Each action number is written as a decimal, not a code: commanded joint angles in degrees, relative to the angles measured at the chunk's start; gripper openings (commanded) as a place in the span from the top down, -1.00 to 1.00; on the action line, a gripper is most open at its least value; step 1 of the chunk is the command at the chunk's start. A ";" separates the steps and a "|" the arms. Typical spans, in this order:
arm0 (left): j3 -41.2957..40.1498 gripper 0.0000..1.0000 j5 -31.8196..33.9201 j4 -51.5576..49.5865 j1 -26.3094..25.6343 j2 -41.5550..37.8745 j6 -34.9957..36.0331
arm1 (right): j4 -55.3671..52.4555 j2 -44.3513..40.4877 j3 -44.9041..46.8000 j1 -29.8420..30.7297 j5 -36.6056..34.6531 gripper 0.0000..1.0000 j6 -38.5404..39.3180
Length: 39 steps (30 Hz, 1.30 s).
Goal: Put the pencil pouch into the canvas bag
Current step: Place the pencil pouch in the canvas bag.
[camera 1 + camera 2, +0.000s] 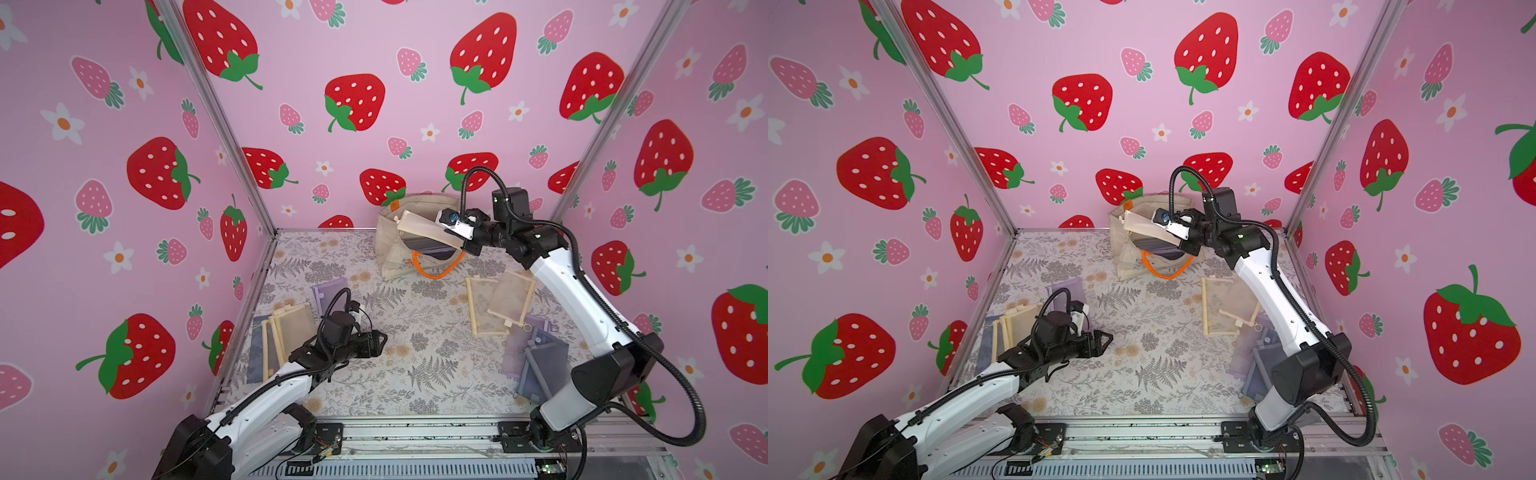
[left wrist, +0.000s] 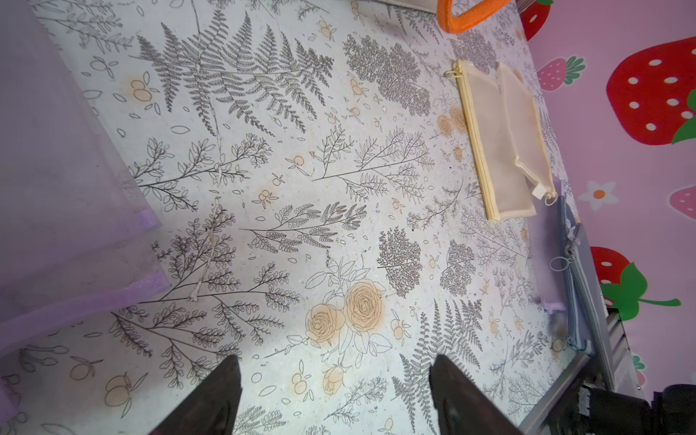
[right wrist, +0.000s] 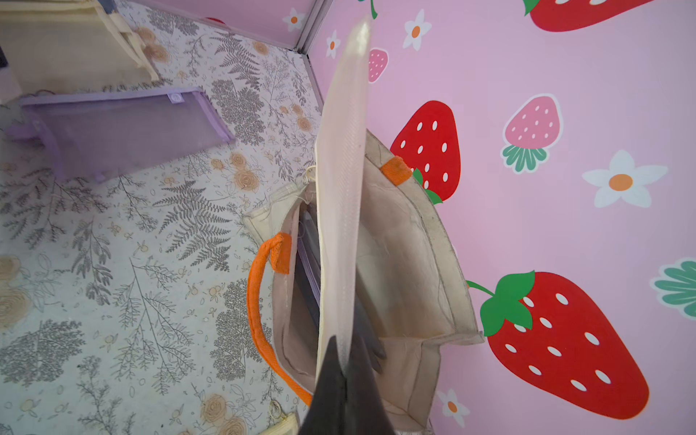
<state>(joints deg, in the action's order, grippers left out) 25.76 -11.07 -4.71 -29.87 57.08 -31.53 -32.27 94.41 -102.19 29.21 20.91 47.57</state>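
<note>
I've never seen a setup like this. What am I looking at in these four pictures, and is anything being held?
Two robot arms work on a floral table inside strawberry-patterned walls. Two pictures look down from a paired overhead camera. The other two come from a camera on each arm's wrist. The right tool is shut on a cream pouch, holding it over the open mouth of the canvas bag; something dark lies inside the bag. The left tool is open and empty above the table. Spare mesh pouches lie flat on both sides.
</note>
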 commanded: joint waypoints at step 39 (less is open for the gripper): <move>0.48 -0.58 -1.96 5.70 3.19 2.54 -2.22 | 6.28 24.08 -14.62 -3.22 -3.67 1.00 17.42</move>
<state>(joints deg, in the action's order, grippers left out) 25.76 -13.28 -0.01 -26.98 59.42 -33.08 -25.10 117.99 -115.02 25.21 16.86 61.65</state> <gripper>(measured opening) 0.791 0.049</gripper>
